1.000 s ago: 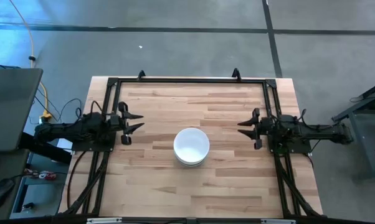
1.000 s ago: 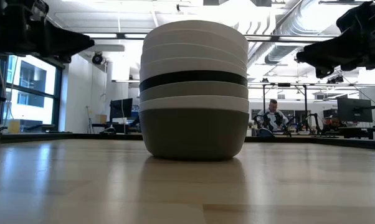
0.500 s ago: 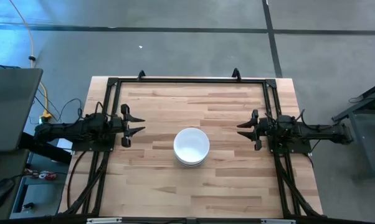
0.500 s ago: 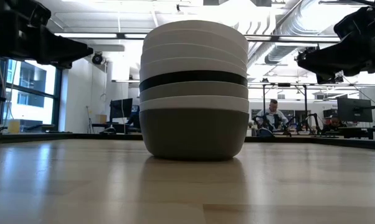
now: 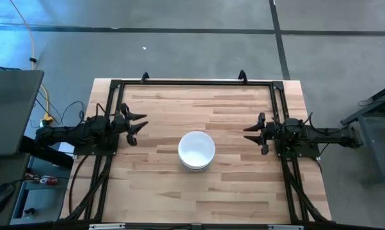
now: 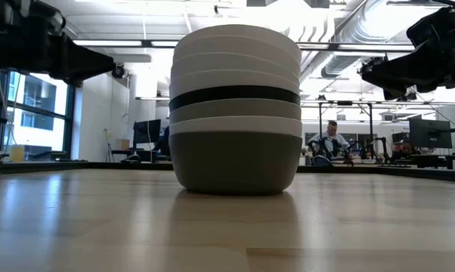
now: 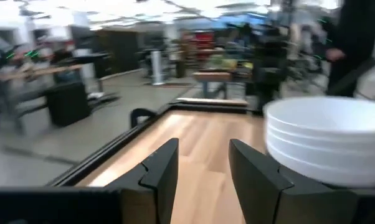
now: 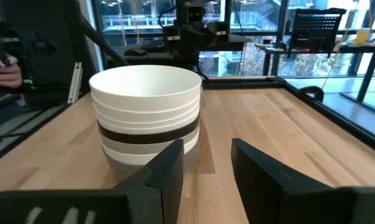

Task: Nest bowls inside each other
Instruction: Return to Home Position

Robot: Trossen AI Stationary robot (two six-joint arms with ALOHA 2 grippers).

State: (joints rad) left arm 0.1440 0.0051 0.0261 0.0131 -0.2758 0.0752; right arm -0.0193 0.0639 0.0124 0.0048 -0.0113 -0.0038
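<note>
Note the wooden table [image 5: 231,185] edged by a black metal frame [image 5: 192,82]. You also see a yellow cable [image 5: 30,39] on the floor and a seated person [image 6: 332,140] behind.

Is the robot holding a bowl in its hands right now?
No, nothing is held. The left gripper and the right gripper are both open and empty, apart from the stack of bowls.

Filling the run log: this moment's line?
nested stack of white, grey, black round bowls: wooden table centre | left gripper: open, empty | right gripper: open, empty
</note>
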